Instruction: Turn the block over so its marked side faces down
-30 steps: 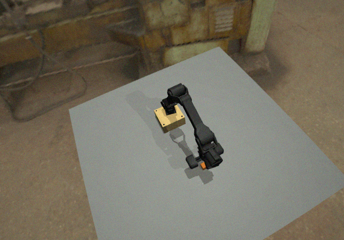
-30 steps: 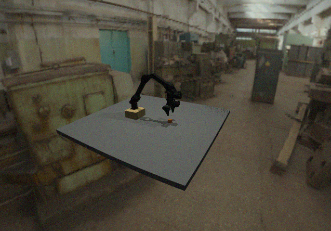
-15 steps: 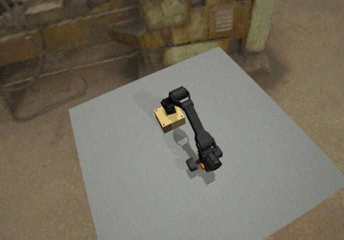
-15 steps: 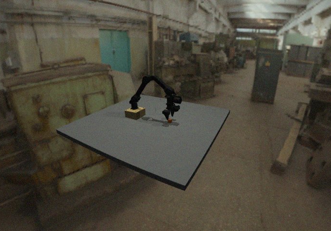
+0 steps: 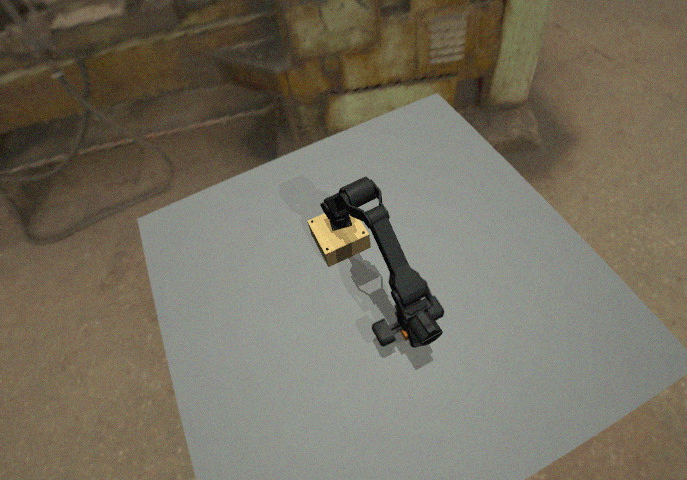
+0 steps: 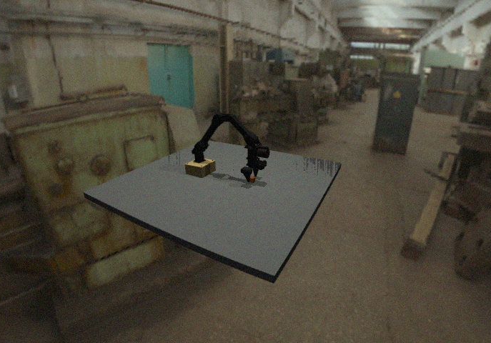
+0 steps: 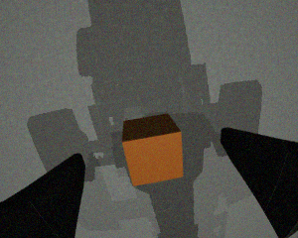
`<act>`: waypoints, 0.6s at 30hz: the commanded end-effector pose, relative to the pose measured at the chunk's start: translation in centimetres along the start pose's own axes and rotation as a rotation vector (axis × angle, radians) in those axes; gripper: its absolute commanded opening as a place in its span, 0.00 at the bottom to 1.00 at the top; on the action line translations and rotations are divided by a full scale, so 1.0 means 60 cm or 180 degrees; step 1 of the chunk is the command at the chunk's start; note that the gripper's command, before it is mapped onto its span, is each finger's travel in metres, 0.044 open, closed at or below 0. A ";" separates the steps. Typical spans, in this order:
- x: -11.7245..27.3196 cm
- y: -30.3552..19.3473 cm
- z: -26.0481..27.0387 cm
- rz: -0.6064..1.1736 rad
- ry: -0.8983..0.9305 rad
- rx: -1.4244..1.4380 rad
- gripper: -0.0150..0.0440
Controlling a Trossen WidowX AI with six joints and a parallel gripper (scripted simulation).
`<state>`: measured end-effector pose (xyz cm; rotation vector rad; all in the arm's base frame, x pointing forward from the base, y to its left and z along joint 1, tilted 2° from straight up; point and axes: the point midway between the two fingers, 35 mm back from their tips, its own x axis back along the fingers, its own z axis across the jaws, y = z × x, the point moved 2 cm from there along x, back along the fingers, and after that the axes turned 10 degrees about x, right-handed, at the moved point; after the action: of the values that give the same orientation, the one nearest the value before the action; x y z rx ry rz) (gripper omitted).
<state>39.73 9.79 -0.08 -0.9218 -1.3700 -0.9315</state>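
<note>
Gripper [image 7: 152,178]: pointing down, jaws wide, holding nothing.
Block [image 7: 153,158]: orange, on the grey table [image 7: 255,40], directly beneath, between the fingers.

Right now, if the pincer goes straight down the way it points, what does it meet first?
Most likely the orange block. The open pincer points down at the table, and in the wrist view the block lies between its two fingers, so they may pass beside it and reach the table. How far above it hangs is unclear.

Matte black arm [image 5: 395,254] — blocky links
</note>
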 end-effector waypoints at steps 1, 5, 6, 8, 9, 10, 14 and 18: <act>-0.009 -0.001 0.001 0.0007 0.0017 0.0003 1.00; -0.009 -0.001 0.001 0.0007 0.0017 0.0003 0.82; -0.009 -0.001 0.001 0.0007 0.0017 0.0003 0.78; -0.009 -0.001 0.001 0.0007 0.0017 0.0003 0.69; -0.009 -0.001 0.001 0.0007 0.0017 0.0003 0.64; -0.009 -0.001 0.001 0.0007 0.0017 0.0003 0.60; -0.009 -0.001 0.001 0.0007 0.0017 0.0003 0.45; -0.009 -0.001 0.001 0.0007 0.0017 0.0003 0.41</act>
<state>39.62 9.78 -0.57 -0.9233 -1.3663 -0.9288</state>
